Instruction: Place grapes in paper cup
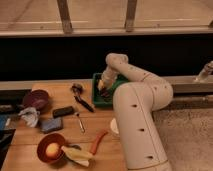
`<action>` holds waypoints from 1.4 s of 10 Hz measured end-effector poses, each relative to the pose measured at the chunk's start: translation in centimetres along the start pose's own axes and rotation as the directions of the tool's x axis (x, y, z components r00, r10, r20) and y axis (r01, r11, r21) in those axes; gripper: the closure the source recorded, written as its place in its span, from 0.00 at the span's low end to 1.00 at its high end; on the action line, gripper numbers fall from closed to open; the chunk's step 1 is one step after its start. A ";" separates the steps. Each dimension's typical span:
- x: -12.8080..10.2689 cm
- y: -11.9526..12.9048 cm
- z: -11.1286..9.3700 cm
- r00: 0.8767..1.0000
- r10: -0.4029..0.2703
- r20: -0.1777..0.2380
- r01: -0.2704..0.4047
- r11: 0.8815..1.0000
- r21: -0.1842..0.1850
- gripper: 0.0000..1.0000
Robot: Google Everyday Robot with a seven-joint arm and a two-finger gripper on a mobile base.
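Robot's gripper (102, 86) is closed tight inside the green tray (96, 101); whether it holds the grapes cannot be told. The paper cup (114, 125) stands well nearer the camera, against the arm.

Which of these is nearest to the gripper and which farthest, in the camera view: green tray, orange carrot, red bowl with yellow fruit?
1. Green tray: the shut gripper is down inside it.
2. Orange carrot, front centre.
3. Red bowl with yellow fruit, front left.
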 end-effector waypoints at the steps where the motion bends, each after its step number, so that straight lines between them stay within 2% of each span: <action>1: 0.0 -0.3 -0.5 1.000 0.010 0.009 -0.010 1.000 0.005 1.00; 3: -0.3 -1.0 -2.1 0.999 0.027 0.029 -0.027 0.999 0.021 1.00; 7: 0.0 -3.0 -8.9 0.994 0.065 0.091 -0.075 0.990 0.116 1.00; 8: 0.7 -4.2 -12.0 0.987 0.092 0.135 -0.113 0.982 0.153 1.00; 10: 2.0 -5.4 -15.2 0.977 0.124 0.176 -0.156 0.970 0.184 1.00; 11: 3.3 -6.3 -17.1 0.969 0.148 0.199 -0.189 0.961 0.204 1.00; 14: 7.1 -6.7 -19.8 0.951 0.204 0.232 -0.257 0.938 0.231 1.00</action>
